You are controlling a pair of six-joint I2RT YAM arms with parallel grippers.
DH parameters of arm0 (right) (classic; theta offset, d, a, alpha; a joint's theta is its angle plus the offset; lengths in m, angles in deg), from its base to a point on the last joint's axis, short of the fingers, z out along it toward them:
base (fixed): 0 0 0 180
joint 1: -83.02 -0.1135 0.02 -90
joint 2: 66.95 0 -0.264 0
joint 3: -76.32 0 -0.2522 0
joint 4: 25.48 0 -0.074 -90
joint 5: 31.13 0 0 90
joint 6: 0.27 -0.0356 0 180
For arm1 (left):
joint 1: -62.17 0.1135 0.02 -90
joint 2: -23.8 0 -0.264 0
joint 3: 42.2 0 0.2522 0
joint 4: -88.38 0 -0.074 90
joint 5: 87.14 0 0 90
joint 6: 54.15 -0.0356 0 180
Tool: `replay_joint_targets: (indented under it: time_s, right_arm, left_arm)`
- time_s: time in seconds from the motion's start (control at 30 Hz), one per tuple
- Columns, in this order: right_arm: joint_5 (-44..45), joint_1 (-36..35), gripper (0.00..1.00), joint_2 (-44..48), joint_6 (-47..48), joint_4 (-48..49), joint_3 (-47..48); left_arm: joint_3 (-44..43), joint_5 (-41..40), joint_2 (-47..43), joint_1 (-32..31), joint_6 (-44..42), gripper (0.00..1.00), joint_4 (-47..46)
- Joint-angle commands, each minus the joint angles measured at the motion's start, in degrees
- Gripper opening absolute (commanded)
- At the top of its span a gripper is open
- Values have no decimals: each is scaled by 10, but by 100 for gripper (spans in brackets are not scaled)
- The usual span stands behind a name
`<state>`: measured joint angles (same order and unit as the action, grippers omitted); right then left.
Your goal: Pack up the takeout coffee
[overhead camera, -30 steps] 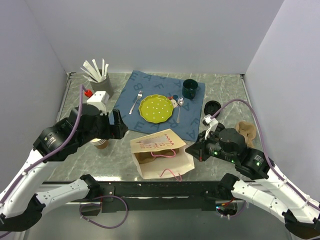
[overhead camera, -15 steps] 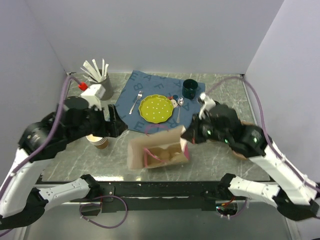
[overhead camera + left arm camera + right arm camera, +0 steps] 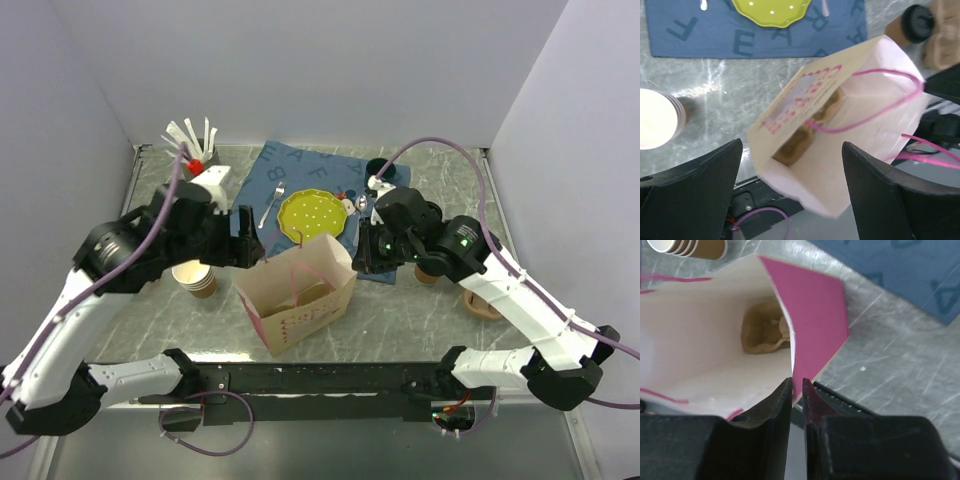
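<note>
The takeout coffee [image 3: 912, 26], a tan cup with a black lid, stands on the marble right of the bag; in the top view only its tan side [image 3: 428, 272] shows under my right arm. The pink-and-beige paper bag [image 3: 297, 293] stands tilted at the table's middle, mouth open. My right gripper [image 3: 797, 385] is just opening at the bag's pink side rim [image 3: 815, 315] and shows in the top view [image 3: 362, 262]. My left gripper [image 3: 790, 150] is open and empty, by the bag's left edge, and shows in the top view [image 3: 250, 242].
Something brown [image 3: 762, 332] lies at the bag's bottom. Stacked lidless beige cups [image 3: 197, 279] stand left of the bag. A brown cup carrier [image 3: 482, 300] lies at right. A yellow plate [image 3: 310, 215], cutlery and a dark green mug [image 3: 378, 168] are on the blue mat behind.
The bag went from lying flat to standing with its mouth open and shifted left. My right arm lifted its rim and swung toward the table's middle. My left gripper barely moved.
</note>
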<state>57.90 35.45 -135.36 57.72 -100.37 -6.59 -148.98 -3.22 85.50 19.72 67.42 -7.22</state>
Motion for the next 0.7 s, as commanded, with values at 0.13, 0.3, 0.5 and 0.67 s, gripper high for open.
replay_joint_targets:
  time_s: [0.13, 0.3, 0.5, 0.67]
  right_arm:
    - [54, 11, 38, -13, 57, -22, 76]
    - [49, 12, 56, -22, -16, -108, 145]
    - [-1, 11, 60, 20, -123, -110, 109]
    - [28, 10, 61, 42, -194, -143, 84]
  left_arm:
    - [-48, -33, 78, 1, -85, 87, -42]
    - [-18, -1, 88, 1, -108, 88, -82]
    - [-1, 43, 104, 1, -107, 80, -136]
    - [-51, 72, 133, 1, -50, 30, -75]
